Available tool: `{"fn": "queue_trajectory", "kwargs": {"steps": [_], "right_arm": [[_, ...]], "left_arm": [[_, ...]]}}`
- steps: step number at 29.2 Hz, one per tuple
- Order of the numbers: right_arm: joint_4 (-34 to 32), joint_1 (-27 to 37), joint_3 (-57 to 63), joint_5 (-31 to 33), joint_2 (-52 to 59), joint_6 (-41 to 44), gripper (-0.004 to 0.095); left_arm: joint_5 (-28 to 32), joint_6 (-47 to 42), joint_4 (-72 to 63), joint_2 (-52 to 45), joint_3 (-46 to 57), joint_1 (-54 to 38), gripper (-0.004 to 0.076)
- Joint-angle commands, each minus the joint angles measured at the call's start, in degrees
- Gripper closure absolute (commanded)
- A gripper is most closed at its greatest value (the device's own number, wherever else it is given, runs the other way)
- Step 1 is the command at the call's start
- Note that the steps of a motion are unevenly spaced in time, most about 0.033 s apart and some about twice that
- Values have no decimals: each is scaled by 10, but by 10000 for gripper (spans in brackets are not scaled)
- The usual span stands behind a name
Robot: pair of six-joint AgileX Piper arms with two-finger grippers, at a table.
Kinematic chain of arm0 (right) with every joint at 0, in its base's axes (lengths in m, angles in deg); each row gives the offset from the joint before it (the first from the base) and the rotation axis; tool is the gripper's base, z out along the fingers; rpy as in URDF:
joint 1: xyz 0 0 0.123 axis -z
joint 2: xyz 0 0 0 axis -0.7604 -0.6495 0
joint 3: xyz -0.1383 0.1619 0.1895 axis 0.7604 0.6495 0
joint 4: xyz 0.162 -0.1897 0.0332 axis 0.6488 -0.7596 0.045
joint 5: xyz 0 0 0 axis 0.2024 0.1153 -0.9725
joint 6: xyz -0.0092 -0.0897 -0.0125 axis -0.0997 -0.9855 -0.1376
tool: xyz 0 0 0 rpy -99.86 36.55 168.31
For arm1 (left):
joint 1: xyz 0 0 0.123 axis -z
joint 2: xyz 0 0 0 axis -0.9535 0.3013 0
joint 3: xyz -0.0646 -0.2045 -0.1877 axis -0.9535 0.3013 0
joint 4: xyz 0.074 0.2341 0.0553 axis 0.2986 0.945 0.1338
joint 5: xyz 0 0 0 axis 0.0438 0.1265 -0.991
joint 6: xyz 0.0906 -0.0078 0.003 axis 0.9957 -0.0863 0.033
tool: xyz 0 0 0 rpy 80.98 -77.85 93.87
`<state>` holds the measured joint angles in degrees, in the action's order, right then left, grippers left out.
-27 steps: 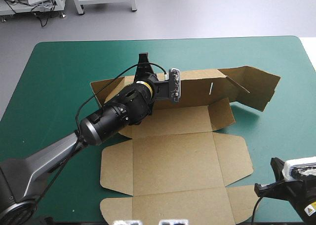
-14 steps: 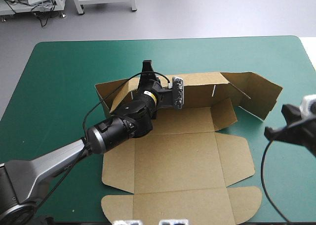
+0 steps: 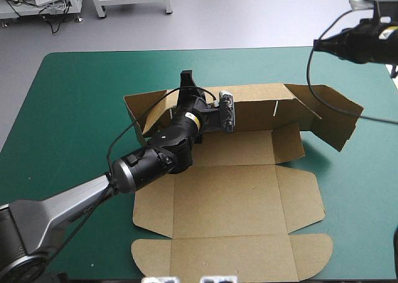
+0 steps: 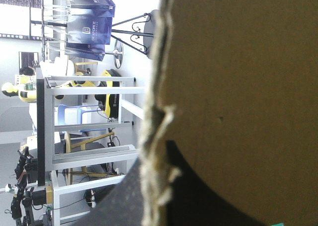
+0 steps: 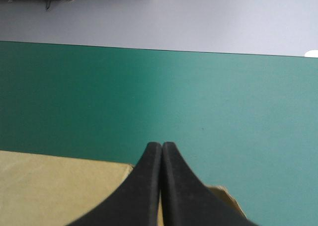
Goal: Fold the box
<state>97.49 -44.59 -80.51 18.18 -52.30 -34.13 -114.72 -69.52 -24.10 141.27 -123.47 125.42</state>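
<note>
Clamps left claw (image 3: 185, 79) on upright rear wall of brown box (image 3: 230, 202), frayed corrugated edge between black fingers (image 4: 198, 206). Holds right claw (image 5: 162, 149) pressed together, raised above angled far-right flap. Shows scored panels flat on teal-green counter (image 3: 81, 96).

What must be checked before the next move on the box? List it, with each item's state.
1. Left gripper shut on the box's far wall: ok.
2. Far wall raised: ok.
3. Right gripper shut, empty, raised clear of the box: ok.
4. Right end flap folded in: not ok, it splays outward.
5. Near flaps lying flat on the teal-green cover: ok.
</note>
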Motion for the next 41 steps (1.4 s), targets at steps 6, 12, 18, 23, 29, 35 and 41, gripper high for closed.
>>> {"fn": "queue_trajectory", "kwargs": {"steps": [6,12,18,23,29,35,41], "right_arm": [[109,16,-272,64,-206,17,926],[103,16,-276,64,-272,17,925],[45,25,-224,64,-278,-18,926],[74,40,-153,64,-278,-52,925],[73,42,-119,64,-277,-75,926],[74,42,-76,64,-264,-96,926],[75,49,22,64,-217,-136,926]], "left_arm": [[8,-42,44,3,-16,4,734],[-4,-50,43,23,-16,3,734],[-7,-89,67,25,-16,3,734],[-14,-110,77,25,-16,3,734],[-14,-110,77,25,-16,3,734],[-23,-110,77,25,-16,3,734],[-28,-111,72,25,-16,3,734]]}}
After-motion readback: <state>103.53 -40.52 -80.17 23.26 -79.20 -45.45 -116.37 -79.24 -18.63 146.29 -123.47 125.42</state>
